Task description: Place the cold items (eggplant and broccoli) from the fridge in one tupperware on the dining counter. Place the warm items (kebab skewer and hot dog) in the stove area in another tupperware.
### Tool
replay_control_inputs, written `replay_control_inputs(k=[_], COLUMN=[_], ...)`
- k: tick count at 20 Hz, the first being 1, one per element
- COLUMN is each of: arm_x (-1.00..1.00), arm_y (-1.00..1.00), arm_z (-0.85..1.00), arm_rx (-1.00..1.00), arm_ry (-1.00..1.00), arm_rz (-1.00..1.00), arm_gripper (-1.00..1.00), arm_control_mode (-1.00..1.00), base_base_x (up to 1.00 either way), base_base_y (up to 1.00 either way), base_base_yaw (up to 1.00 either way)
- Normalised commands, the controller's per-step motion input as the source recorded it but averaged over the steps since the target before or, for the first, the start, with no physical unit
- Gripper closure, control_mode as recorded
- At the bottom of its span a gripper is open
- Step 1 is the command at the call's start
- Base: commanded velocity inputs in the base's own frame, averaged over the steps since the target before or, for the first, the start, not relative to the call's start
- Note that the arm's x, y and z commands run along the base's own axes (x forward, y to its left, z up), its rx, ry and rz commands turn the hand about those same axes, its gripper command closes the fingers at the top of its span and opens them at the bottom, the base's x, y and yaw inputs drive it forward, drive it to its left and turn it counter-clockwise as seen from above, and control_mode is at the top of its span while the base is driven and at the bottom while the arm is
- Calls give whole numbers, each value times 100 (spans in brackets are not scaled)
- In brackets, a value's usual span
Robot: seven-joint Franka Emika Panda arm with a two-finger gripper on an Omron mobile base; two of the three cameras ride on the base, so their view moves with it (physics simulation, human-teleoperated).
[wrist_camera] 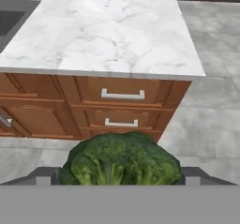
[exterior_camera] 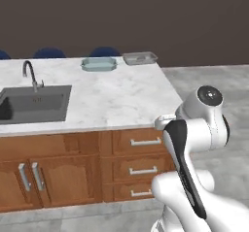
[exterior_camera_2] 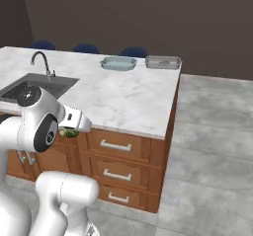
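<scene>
The two-finger gripper [wrist_camera: 120, 183], spread wide around a bushy green broccoli head [wrist_camera: 121, 160], must next reach the pale-blue oval tupperware [exterior_camera: 98, 64] (far edge of the white marble counter [exterior_camera: 116, 95]).

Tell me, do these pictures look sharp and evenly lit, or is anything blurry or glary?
Left base view: soft flat light, no glare on the marble counter, slightly fuzzy edges, back wall very dark. Right base view: same even light, faint shadow under the counter's edge above the drawers. Hand view: the broccoli between the gripper looms large and a bit soft.
</scene>
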Motion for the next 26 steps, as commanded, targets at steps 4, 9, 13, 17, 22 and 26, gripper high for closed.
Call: replay_control_inputs(k=[4, 9, 13, 17, 22, 26], arm_x=[0, 0, 0, 0, 0, 0], arm_y=[0, 0, 0, 0, 0, 0], arm_z=[0, 0, 0, 0, 0, 0], arm_rx=[0, 0, 0, 0, 0, 0], arm_ry=[0, 0, 0, 0, 0, 0], arm_rz=[0, 0, 0, 0, 0, 0], arm_gripper=[100, 100, 100, 100, 100, 100], arm_control_mode=[100, 100, 100, 100, 100, 100], base_base_x=[0, 4, 19, 46, 79, 78], base_base_y=[-100, -100, -100, -100, -100, -100], base_base_yaw=[23, 26, 34, 41, 43, 42])
